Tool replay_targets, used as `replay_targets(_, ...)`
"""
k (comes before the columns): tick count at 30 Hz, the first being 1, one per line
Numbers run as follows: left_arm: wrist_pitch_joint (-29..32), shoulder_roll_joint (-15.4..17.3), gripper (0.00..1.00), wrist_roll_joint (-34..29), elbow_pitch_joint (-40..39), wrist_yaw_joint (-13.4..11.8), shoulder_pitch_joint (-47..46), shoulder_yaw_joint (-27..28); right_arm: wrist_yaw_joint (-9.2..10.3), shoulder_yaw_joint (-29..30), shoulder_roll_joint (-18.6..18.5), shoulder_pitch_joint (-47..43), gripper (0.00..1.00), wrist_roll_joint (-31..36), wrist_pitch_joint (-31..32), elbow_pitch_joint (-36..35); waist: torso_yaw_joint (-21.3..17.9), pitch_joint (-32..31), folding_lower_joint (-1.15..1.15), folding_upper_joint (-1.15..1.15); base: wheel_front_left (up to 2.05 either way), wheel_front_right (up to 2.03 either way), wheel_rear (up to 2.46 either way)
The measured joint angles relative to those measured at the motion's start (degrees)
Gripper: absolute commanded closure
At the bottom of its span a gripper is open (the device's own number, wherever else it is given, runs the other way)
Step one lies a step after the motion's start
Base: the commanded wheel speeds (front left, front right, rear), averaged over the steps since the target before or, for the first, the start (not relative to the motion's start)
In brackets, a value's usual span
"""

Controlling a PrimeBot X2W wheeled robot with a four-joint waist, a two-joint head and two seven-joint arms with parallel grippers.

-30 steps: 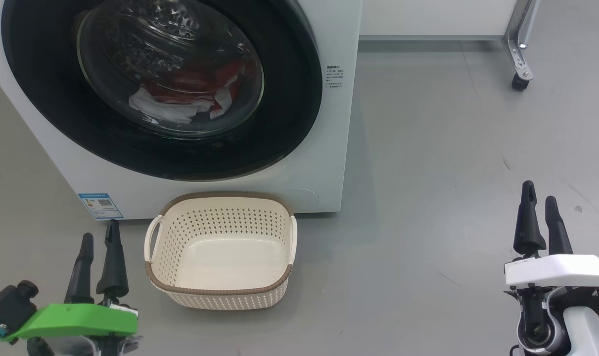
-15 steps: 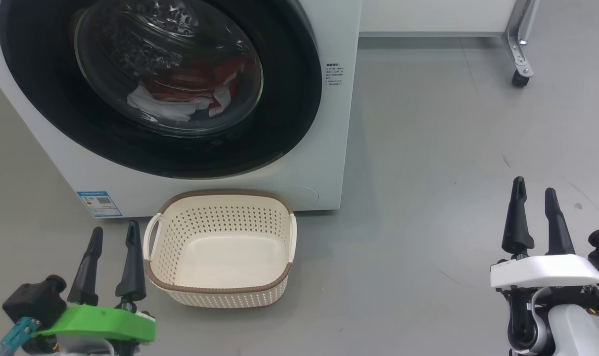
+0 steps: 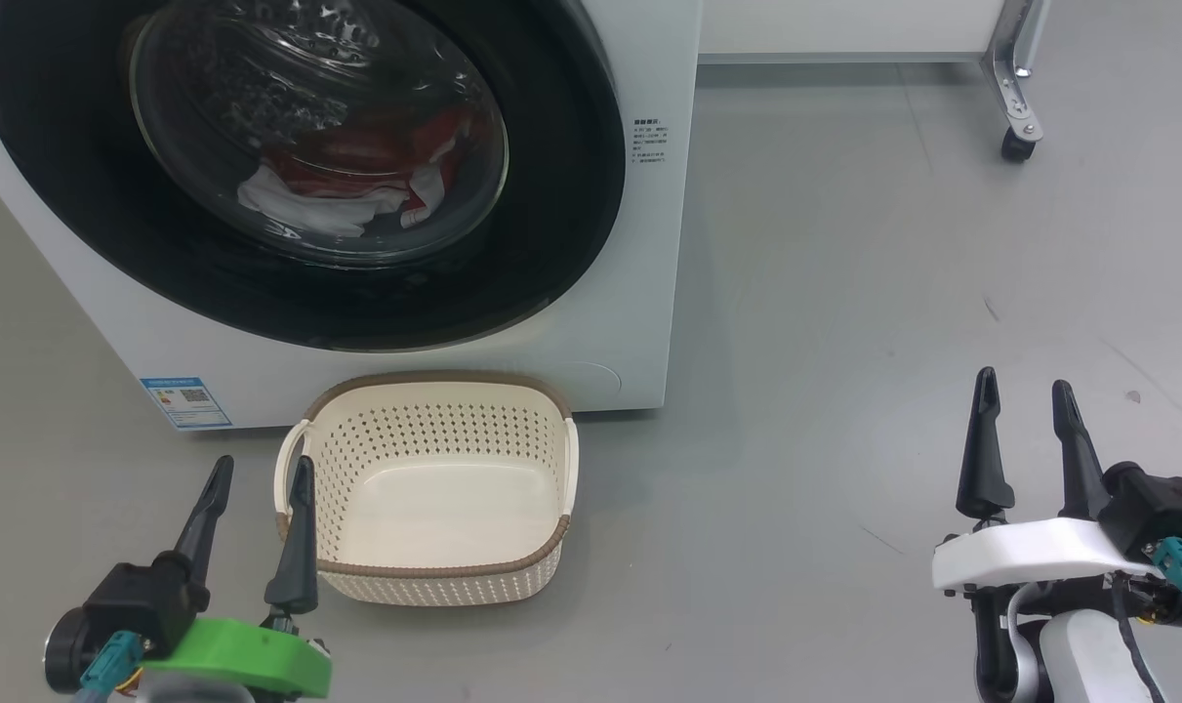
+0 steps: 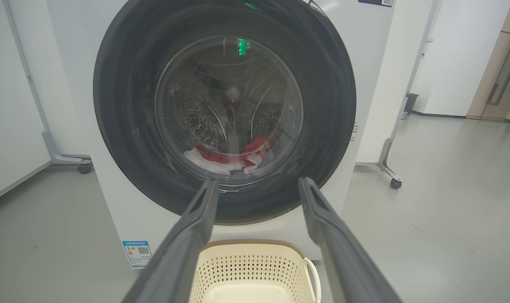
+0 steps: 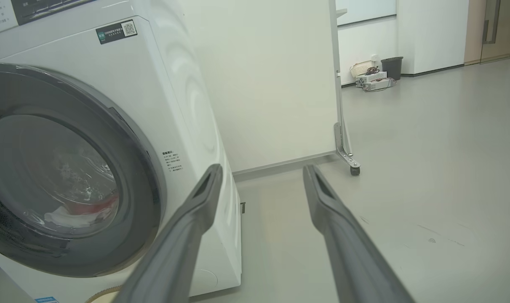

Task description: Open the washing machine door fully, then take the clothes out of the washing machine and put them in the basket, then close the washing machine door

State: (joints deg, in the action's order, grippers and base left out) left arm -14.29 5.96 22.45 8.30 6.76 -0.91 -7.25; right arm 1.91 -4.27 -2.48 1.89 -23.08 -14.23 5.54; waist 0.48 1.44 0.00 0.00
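The white washing machine fills the upper left of the head view, and its black-rimmed round door sits shut against the front. Red and white clothes lie in the drum behind the glass, also seen as clothes and clothes in the wrist views. The cream basket stands empty on the floor below the door. My left gripper is open just left of the basket, holding nothing. My right gripper is open over bare floor, far right of the machine.
A white panel on a metal leg with a caster stands behind and to the right of the machine. Grey floor spreads to the right. A dark bin and boxes sit far off by a wall.
The head camera has shifted, sliding the scene slightly left and up. Both grippers have drawn inward: the left one toward the basket's left handle, the right one leftward. Both stay open.
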Motion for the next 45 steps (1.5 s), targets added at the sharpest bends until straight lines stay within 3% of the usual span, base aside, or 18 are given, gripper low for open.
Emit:
replay_targets(12,-0.15,-1.09,0.0,-0.91,2.43,-0.18,0.0,0.47,1.18,-1.3,0.0,0.05,0.0,2.66,-0.2,3.7,-0.14,0.01,0.0,0.0,0.0,0.0,0.0)
replay_targets(45,-0.15,-1.94,0.0,-2.81,5.54,-0.16,-0.96,1.94,1.77,-2.15,-0.04,1.94,0.0,4.05,0.04,7.79,0.06,0.92,0.0,0.0,0.0,0.0,0.0)
